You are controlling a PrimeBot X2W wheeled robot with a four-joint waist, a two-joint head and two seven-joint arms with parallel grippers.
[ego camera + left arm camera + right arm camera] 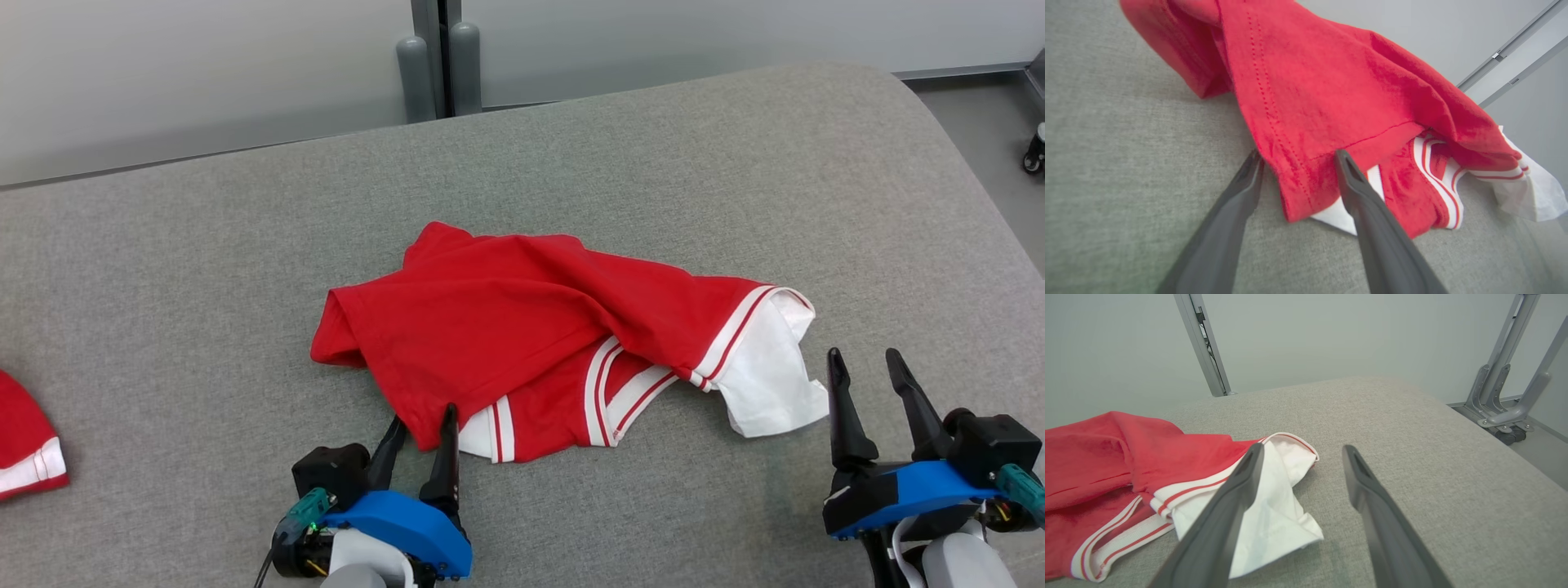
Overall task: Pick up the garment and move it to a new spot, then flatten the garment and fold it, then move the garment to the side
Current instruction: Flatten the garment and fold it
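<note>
From the head view, the garment (531,327), a red shirt with red-and-white striped trim, lay crumpled near the middle of the grey padded bench (735,163). A second red garment (24,449) lay at the bench's left edge, well apart from it. The left hand (423,416) sat at the shirt's near hem with its fingers apart. The right hand (864,355) waited just beside the shirt's white portion (767,376), fingers also apart and holding nothing.

In the left wrist view, the left hand (1298,155) straddled the corner of the stitched hem (1294,192). One finger lay over the cloth and the other on the bare bench (1126,143) beside it. The garment (1331,81) was not yet pinched.

In the right wrist view, the right hand (1302,449) pointed past the white portion (1274,522), with one finger overlapping it in the picture. Whether they touched could not be told. The garment (1106,457) lay to that view's left on the bench (1412,437).

The step in hand looked like flattening the garment. The left fingers would likely need to close on the hem corner. The right hand would need to shift toward the white portion before gripping, so that the pull took both sides.
</note>
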